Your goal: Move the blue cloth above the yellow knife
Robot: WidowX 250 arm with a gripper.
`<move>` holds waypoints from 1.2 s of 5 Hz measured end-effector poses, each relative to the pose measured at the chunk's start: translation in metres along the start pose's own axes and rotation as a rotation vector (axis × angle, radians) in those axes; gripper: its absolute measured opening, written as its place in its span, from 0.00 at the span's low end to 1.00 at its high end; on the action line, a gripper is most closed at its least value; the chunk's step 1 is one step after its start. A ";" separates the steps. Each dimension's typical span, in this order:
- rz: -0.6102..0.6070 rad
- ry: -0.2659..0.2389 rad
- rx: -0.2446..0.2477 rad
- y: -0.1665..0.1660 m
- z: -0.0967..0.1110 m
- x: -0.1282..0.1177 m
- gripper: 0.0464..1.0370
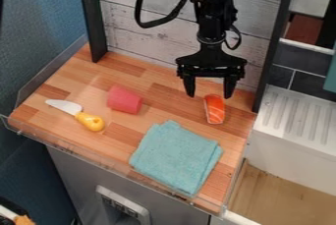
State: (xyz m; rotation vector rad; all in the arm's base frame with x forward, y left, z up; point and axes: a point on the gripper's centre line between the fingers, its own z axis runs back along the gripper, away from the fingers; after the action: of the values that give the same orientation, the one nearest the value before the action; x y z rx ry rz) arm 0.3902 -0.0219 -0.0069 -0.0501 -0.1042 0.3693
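Observation:
The gripper [209,95] hangs over the back right of the wooden counter, its two fingers spread apart and open with nothing between them. A folded blue cloth [176,157] lies flat near the front right of the counter, in front of the gripper and a little to its left. At the left side lies the yellow knife [91,121], its yellow handle pointing toward the front right and its pale blade toward the back left. The cloth and the knife are apart.
A red cup [124,99] lies on its side between the knife and the gripper. A salmon sushi piece [214,109] sits just below the gripper's right side. A clear rim [118,161] edges the counter's front; a white drying rack [298,119] stands to the right.

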 end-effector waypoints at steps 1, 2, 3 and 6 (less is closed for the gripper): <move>0.004 0.036 0.016 0.003 -0.015 -0.006 0.96; 0.022 0.052 0.038 0.010 -0.022 -0.015 0.96; 0.021 0.038 0.033 0.014 -0.011 -0.023 0.96; 0.014 0.036 0.024 0.030 -0.005 -0.056 0.96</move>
State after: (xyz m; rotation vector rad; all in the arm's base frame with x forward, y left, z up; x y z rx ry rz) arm 0.3276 -0.0145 -0.0186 -0.0339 -0.0636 0.3837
